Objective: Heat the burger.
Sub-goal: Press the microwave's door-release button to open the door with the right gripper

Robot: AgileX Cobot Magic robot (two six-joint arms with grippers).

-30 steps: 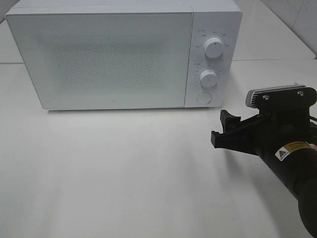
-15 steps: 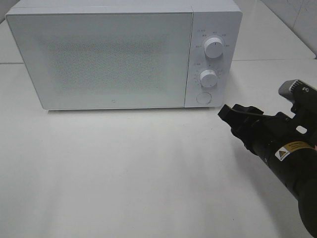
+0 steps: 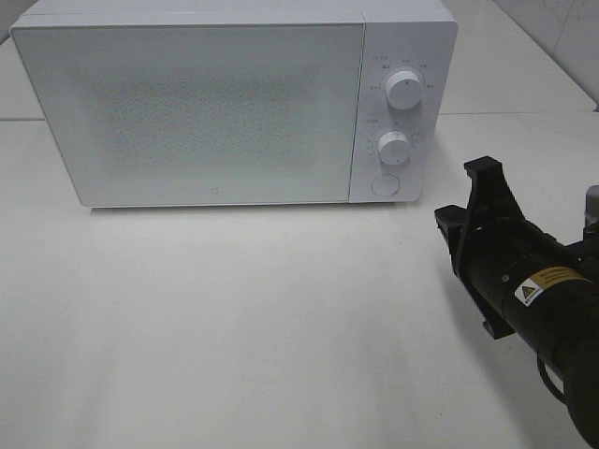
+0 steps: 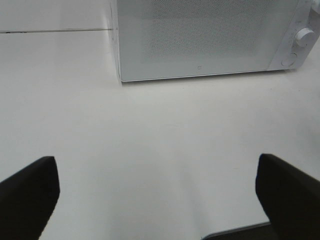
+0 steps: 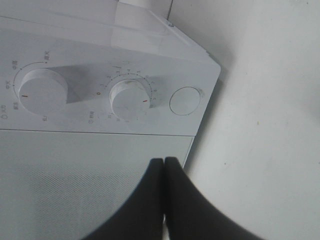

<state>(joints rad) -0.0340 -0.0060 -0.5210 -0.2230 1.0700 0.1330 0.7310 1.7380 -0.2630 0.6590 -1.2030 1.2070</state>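
The burger is out of view. A white microwave stands at the back of the table with its door closed; its frosted door hides the inside. My right gripper is shut with nothing between its fingers. It is rolled on its side and hovers in front of the microwave's lower right corner. In the right wrist view the closed fingertips point toward the control panel, below the lower knob and the round button. My left gripper stands open over bare table, well in front of the microwave.
The panel carries an upper knob, a lower knob and a round button. White tabletop stretches in front of the microwave. A tiled wall shows at the back right.
My right gripper has closed from open to fully shut. It has also rolled onto its side and drawn back a little to the right. The left gripper has not moved.
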